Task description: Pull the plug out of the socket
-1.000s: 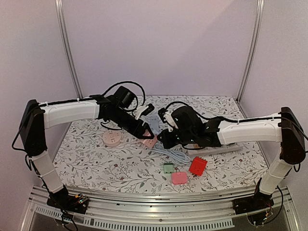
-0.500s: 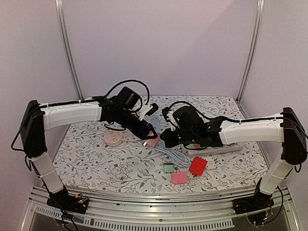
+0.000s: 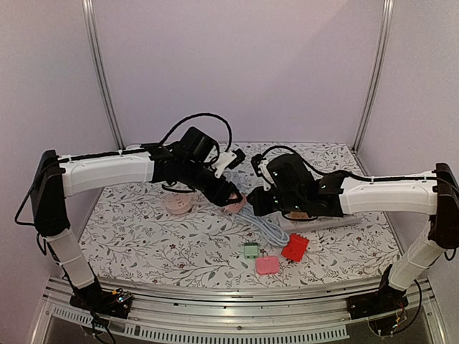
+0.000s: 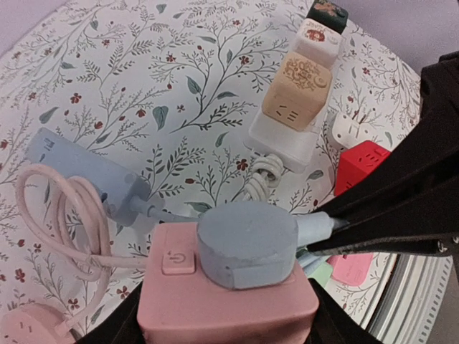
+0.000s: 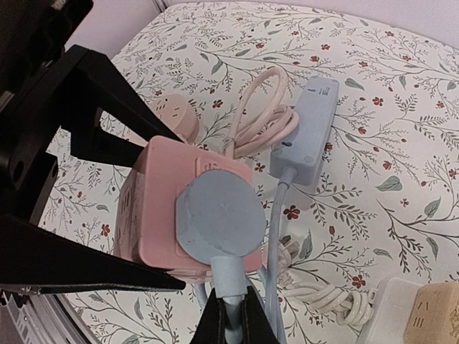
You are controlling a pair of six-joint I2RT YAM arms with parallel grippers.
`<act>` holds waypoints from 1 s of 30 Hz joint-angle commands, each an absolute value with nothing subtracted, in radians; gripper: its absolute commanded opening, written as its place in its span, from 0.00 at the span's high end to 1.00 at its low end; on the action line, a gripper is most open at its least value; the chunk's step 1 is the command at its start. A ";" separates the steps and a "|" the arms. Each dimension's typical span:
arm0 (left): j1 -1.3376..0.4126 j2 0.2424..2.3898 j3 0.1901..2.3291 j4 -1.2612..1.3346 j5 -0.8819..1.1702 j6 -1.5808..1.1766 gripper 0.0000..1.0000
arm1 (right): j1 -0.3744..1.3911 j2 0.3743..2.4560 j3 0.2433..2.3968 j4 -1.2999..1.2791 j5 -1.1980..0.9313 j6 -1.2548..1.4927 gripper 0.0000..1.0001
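Observation:
A pink cube socket (image 3: 234, 205) with a power button has a round grey-blue plug (image 4: 247, 244) seated in its face. My left gripper (image 3: 228, 196) is shut on the pink socket (image 4: 222, 304), with one finger on each side of it, and holds it above the table. My right gripper (image 3: 252, 206) is shut on the plug's cable neck (image 5: 231, 287) just below the round plug head (image 5: 219, 215). In the right wrist view the plug sits flush against the socket (image 5: 154, 193). The two grippers nearly touch.
A white power strip (image 3: 324, 222) carrying a tan cube adapter (image 4: 297, 93) lies under the right arm. A blue strip (image 5: 308, 132), a pink cable coil (image 5: 262, 118), a round pink socket (image 3: 177, 204), a red cube (image 3: 295, 247), a pink pad (image 3: 267, 264) and a green piece (image 3: 251, 250) lie nearby.
Both grippers have moved right and slightly up together with the socket and plug. The round pink socket has slid a little to the right on its cable.

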State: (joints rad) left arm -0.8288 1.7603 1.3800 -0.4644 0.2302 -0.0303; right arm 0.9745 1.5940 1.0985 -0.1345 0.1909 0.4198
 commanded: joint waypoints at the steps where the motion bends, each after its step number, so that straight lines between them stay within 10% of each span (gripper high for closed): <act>1: -0.847 1.730 1.359 -0.681 0.256 0.018 0.72 | 0.865 1.511 1.107 -0.057 0.433 0.469 1.00; 30: -0.689 1.644 1.317 -0.560 0.453 -0.116 0.75 | 0.933 1.690 1.121 -0.073 0.219 0.596 1.00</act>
State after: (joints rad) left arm -0.6815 1.7126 1.2816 -0.5179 0.4549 -0.1318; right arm 1.0195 1.7245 1.1202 0.0154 0.1154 0.5838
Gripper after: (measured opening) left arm 0.619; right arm 0.039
